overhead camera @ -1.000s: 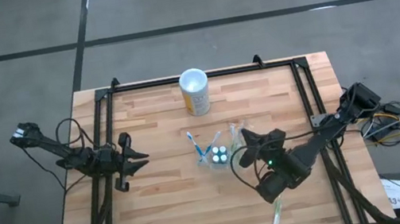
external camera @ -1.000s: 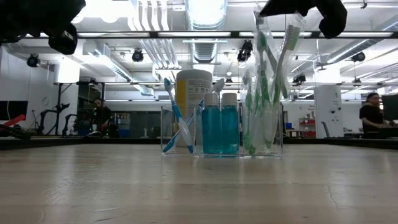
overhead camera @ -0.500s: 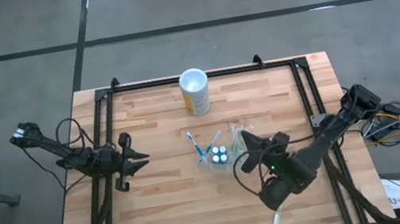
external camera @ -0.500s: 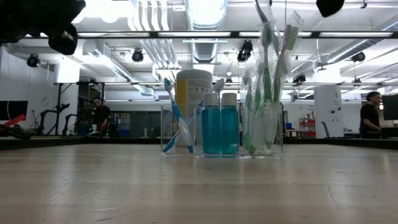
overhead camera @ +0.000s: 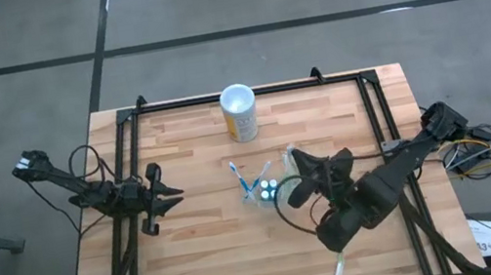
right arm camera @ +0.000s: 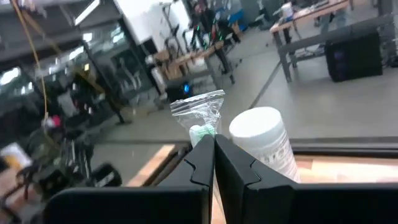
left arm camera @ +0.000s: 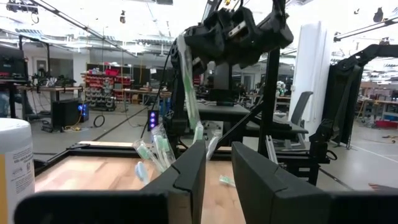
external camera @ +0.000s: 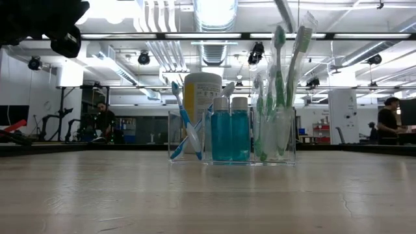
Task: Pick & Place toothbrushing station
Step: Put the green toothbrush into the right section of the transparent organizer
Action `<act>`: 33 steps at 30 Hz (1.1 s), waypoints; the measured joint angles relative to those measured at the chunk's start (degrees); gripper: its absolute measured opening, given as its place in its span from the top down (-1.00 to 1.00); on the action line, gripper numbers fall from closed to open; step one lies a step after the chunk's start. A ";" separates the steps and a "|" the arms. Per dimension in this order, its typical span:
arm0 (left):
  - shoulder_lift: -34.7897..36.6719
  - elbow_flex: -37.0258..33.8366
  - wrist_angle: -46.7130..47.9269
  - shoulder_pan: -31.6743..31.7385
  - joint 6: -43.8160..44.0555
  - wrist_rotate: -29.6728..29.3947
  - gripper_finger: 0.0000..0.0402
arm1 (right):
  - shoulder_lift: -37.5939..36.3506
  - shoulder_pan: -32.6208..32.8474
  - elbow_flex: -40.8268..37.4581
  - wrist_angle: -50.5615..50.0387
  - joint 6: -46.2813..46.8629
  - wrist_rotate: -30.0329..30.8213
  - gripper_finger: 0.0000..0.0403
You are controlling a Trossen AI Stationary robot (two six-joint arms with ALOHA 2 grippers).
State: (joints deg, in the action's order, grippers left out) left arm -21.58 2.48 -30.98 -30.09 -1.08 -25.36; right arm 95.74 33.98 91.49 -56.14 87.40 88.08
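Compared with a second ago, we see the right arm swung so its gripper (overhead camera: 298, 171) now sits over the centre-right of the high view, higher above the table than before, when it hung lower at about the same place across the view. In the low view the dark shape that filled the upper right edge a second ago is gone, and the packaged toothbrushes stand clear. The left arm has not budged; its gripper (overhead camera: 164, 196) waits at centre-left of the high view, well apart from everything, fingers (left arm camera: 186, 186) slightly parted around nothing.

The right gripper's fingers (right arm camera: 205, 168) are pressed together, pinching a clear wrapper with a green toothbrush head (right arm camera: 200, 118) inside.

Now the toothbrushing station (external camera: 231, 138) itself: we find it at mid-table, centre of the low view, a clear, colourless holder with compartments. From left to right in that view we see crossed blue and white toothbrushes (external camera: 185, 127), two teal bottles with white caps (external camera: 230, 133), then green toothbrushes in wrappers (external camera: 279, 91) standing upright. Behind it stands the yellow canister with a white lid (overhead camera: 240, 113), near the table's upper edge in the high view. One more wrapped toothbrush (overhead camera: 340, 265) lies at lower right there.
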 joint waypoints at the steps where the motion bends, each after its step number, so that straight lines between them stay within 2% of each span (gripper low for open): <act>1: 0.01 0.00 -0.01 0.01 0.00 -0.01 0.59 | 0.00 -0.01 0.85 0.02 -1.52 -0.87 0.96; 5: 0.01 0.00 0.00 -0.01 0.00 0.01 0.59 | 0.00 -0.44 3.12 0.10 -7.30 -4.48 0.96; 9: 0.00 0.00 0.00 -0.01 0.00 0.01 0.59 | 0.00 -1.68 3.75 0.26 -9.29 -7.42 0.96; 16: 0.01 0.00 0.00 0.01 0.00 -0.01 0.59 | 0.06 -3.34 2.50 4.77 -10.67 -11.80 0.96; 26: 0.01 0.00 0.15 -0.01 0.00 0.00 0.59 | 0.39 -3.60 0.93 9.77 -20.61 -20.16 0.96; 30: 0.00 0.00 0.15 -0.01 0.00 0.00 0.59 | 0.37 -3.95 0.26 9.60 -22.34 -20.46 0.96; 33: 0.01 0.00 0.15 -0.01 0.00 0.00 0.59 | 0.27 -4.03 0.21 9.22 -23.71 -17.81 0.96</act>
State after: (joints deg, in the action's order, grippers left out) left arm -21.56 2.48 -30.83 -30.11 -1.08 -25.36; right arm 96.02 29.95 91.70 -46.92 63.70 70.27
